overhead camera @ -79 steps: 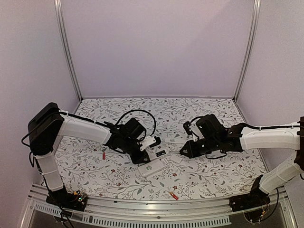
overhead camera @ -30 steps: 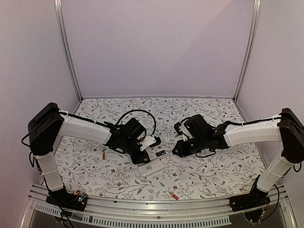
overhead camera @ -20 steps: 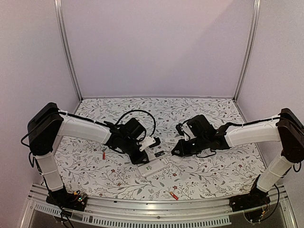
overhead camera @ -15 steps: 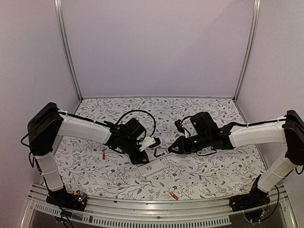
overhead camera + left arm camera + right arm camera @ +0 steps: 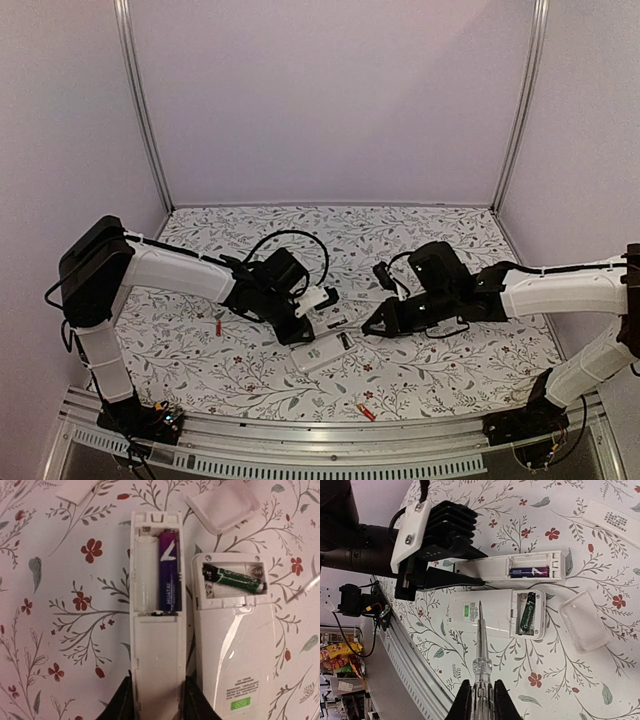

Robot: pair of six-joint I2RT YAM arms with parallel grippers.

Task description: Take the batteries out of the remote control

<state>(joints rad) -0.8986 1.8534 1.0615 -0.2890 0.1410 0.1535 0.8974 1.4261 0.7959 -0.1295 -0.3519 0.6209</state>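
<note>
Currently the left gripper (image 5: 157, 705) is clamped on the narrow remote (image 5: 156, 650), with a purple battery (image 5: 168, 572) seated in it. A screwdriver (image 5: 481, 650) is pinched by the right gripper (image 5: 482, 702), its tip held over the wide remote (image 5: 495, 617), short of its green-black battery (image 5: 527, 612). A loose cover (image 5: 582, 621) lies just beyond. A red battery (image 5: 218, 327) lies left, on open mat (image 5: 450, 370). The right wrist is seen pulled back slightly from half a second ago.

A purple battery (image 5: 168, 572) sits in the slim remote (image 5: 155, 655), a black-green battery (image 5: 235, 578) askew in the wider remote (image 5: 235, 650).
</note>
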